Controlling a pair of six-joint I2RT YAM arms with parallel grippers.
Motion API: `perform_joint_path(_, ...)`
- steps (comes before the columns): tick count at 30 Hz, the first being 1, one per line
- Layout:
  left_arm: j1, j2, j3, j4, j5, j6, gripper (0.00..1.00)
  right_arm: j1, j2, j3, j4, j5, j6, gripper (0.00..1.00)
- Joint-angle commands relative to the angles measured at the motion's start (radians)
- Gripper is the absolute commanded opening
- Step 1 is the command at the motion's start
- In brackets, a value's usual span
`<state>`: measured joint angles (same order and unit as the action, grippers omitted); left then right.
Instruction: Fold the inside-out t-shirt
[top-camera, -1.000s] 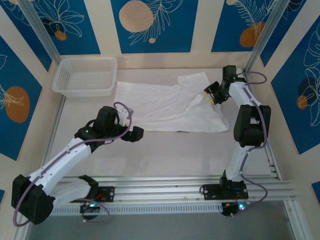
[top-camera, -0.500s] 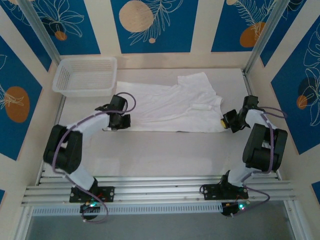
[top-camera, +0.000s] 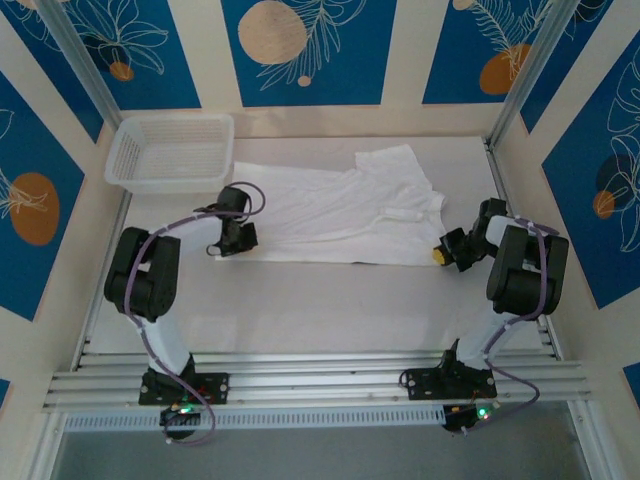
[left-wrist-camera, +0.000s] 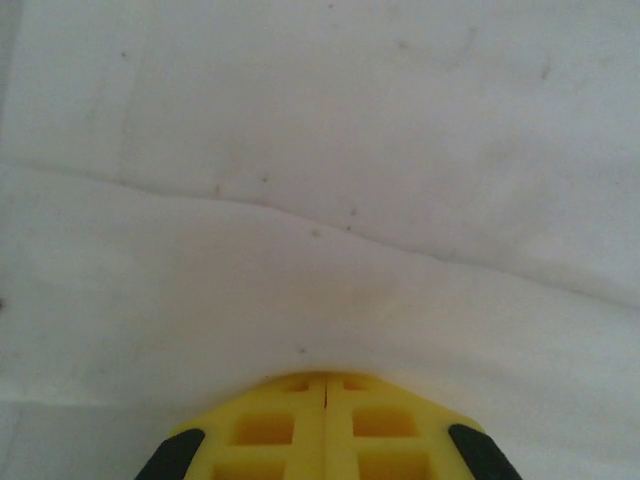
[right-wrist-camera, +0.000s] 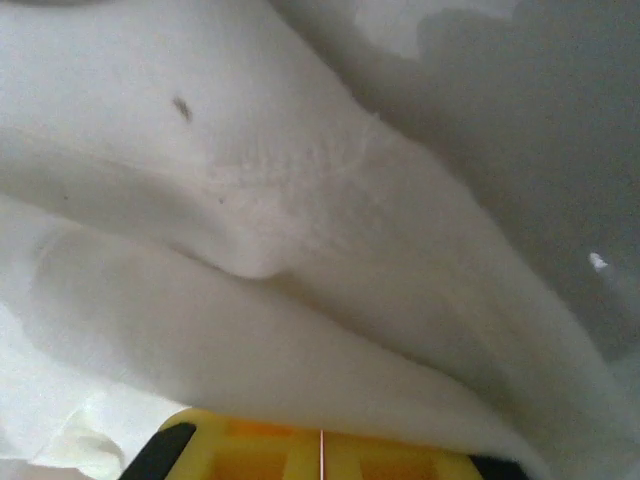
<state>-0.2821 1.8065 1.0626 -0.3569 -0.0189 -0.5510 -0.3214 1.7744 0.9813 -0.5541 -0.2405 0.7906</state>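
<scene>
Left pincer (top-camera: 238, 241) nips the t-shirt (top-camera: 340, 212) near-left — right pincer (top-camera: 441, 254), near-right corner.

i'm looking down on a pale grey surface (top-camera: 330, 300), its near half showing plain grey. a white t-shirt (top-camera: 330, 215) lies spread flat and wrinkled across the far half, with one sleeve pointing toward the back wall. a white mesh basket (top-camera: 170, 150) sits in the far left corner, just beside the t-shirt's left end.
</scene>
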Motion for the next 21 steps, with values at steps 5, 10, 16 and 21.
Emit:
perform_joint_path(5,0.011,-0.222,-0.377,0.004,0.084,-0.122,0.00,-0.022,-0.049,-0.051,-0.135,0.046,-0.069,0.12)
perform_joint_path(10,-0.026,-0.473,-0.565,-0.051,0.088,-0.147,0.00,-0.065,-0.178,-0.198,-0.147,0.032,-0.064,0.13)
perform_joint_path(16,-0.088,-0.703,-0.617,-0.189,0.075,-0.190,0.00,-0.125,-0.308,-0.313,-0.200,0.037,-0.050,0.16)
perform_joint_path(21,-0.122,-0.773,-0.561,-0.261,0.041,-0.173,0.00,-0.078,-0.437,-0.219,-0.249,-0.002,-0.074,0.19)
